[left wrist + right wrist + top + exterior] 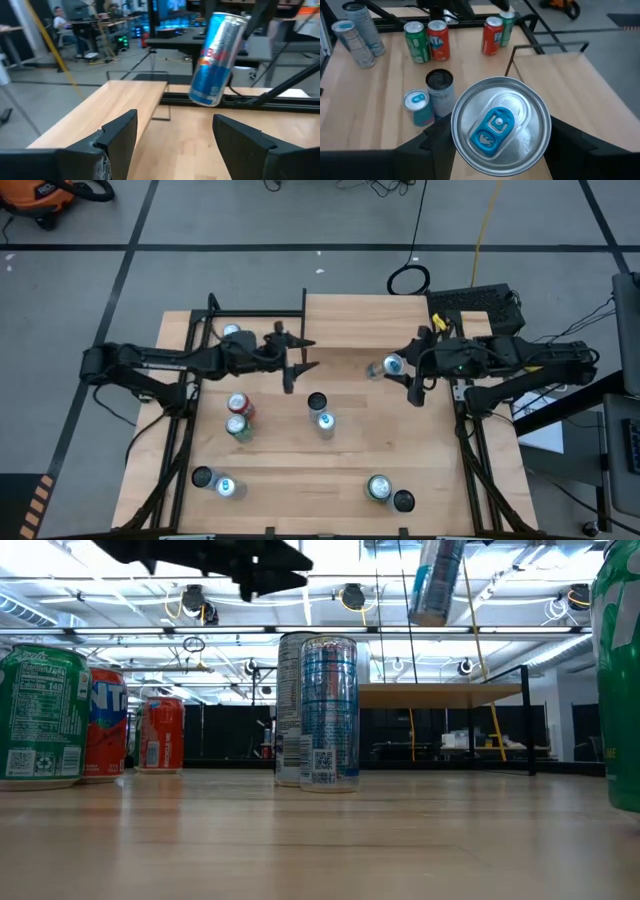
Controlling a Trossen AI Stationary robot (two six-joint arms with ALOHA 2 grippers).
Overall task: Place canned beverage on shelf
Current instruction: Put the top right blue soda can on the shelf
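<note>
A blue and silver canned beverage hangs in the air, tilted, with my right gripper shut on it. In the high view the can is just off the near right corner of the shelf, a light wood top on thin black legs. The low view shows the can well above the shelf top. My left gripper is open with nothing between its fingers. It points level toward the can from the table's left, at the shelf's near left corner. My right gripper pinches the can between its two fingers, one on each side of the wall just below the top rim. The fingers come from the table's right, slanting downward. The can is lifted clear of table and shelf, tilted, its blue-tabbed top toward the wrist.
Several other cans stand on the table: a red and a green one left of centre, two at the middle, two near the front left, two near the front right, and two by the left arm.
</note>
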